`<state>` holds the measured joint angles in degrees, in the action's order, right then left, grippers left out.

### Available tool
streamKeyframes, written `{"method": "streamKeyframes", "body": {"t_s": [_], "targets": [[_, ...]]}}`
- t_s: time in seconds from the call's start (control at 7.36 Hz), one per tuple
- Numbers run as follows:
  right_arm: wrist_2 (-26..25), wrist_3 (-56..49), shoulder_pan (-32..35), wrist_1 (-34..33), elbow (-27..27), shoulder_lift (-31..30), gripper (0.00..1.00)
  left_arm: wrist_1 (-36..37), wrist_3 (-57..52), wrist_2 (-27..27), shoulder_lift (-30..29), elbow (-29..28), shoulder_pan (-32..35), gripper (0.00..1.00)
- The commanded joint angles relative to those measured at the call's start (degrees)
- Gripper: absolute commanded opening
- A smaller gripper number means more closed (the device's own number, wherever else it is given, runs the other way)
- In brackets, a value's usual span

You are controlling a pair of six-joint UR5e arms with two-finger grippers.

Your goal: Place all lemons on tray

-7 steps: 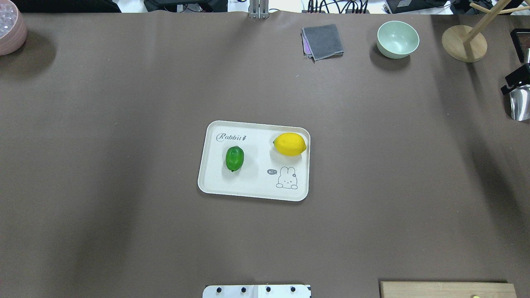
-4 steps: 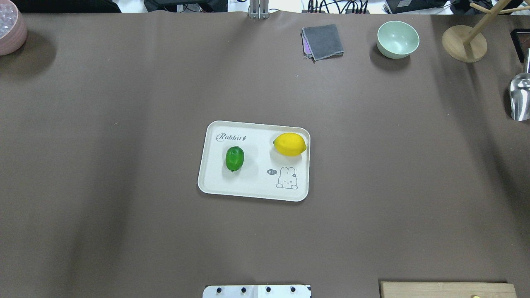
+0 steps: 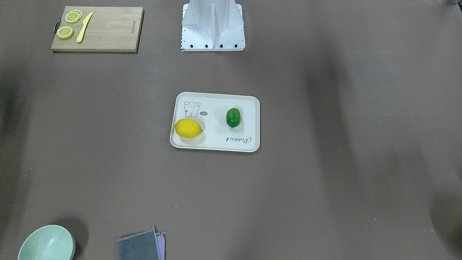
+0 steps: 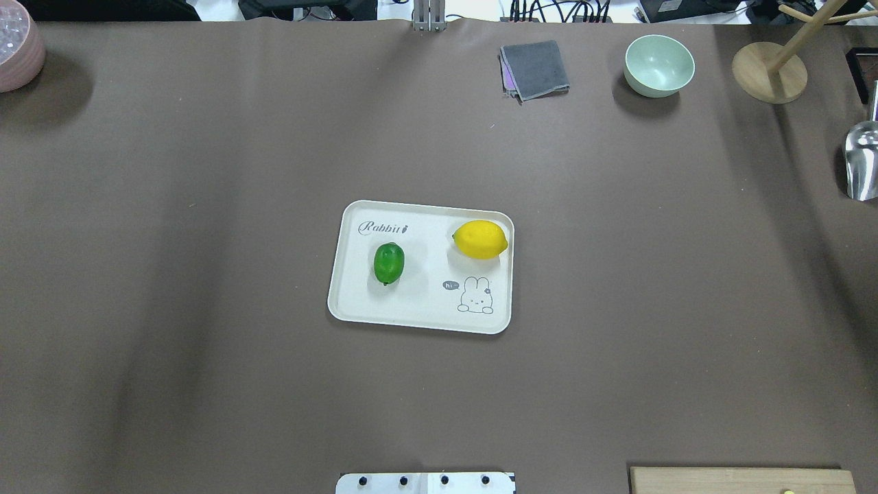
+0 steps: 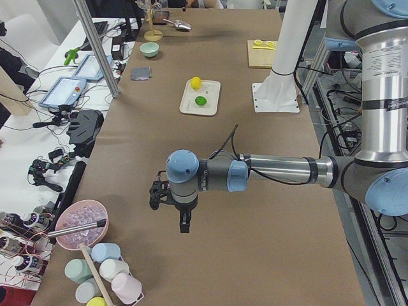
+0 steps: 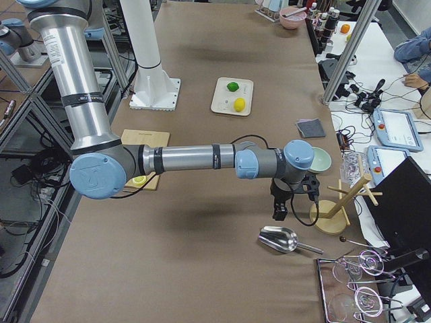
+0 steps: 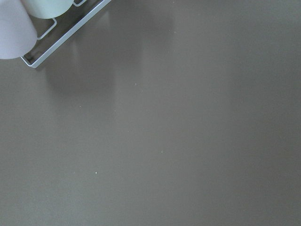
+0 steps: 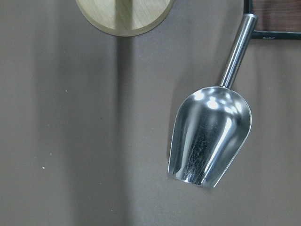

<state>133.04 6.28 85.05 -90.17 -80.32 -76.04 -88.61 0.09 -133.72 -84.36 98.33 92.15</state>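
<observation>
On my overhead feed the cream-white rectangular tray (image 4: pixel 357 305) sits mid-table as before. The bright yellow oval lemon (image 4: pixel 480 239) lies in its far right corner and the smaller glossy green lemon (image 4: pixel 389 263) on its left half, neither shifted. The right gripper (image 6: pixel 279 212) has slipped off that feed's right edge, near the shiny metal scoop (image 4: pixel 861 161). The left gripper (image 5: pixel 183 224) hangs over bare table. Both show only from the side cameras, so I cannot tell how wide either stands, but each holds nothing.

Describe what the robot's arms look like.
Left arm and right arm match: silver tubes, light-blue joint caps, dark grey joints, small printed labels. A black cable loops along each forearm to a black end effector: left, right.
</observation>
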Motion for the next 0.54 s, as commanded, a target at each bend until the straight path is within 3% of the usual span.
{"method": "streamKeyframes", "body": {"t_s": [0.0, 0.41], "targets": [[-0.1, 0.0, -0.1, 0.3, 0.2, -0.3, 0.99, 0.0, 0.0, 0.0, -0.9, -0.8, -0.1, 0.98], [-0.1, 0.0, -0.1, 0.2, -0.2, -0.1, 0.99, 0.0, 0.0, 0.0, -1.2, -0.9, -0.1, 0.98]]}}
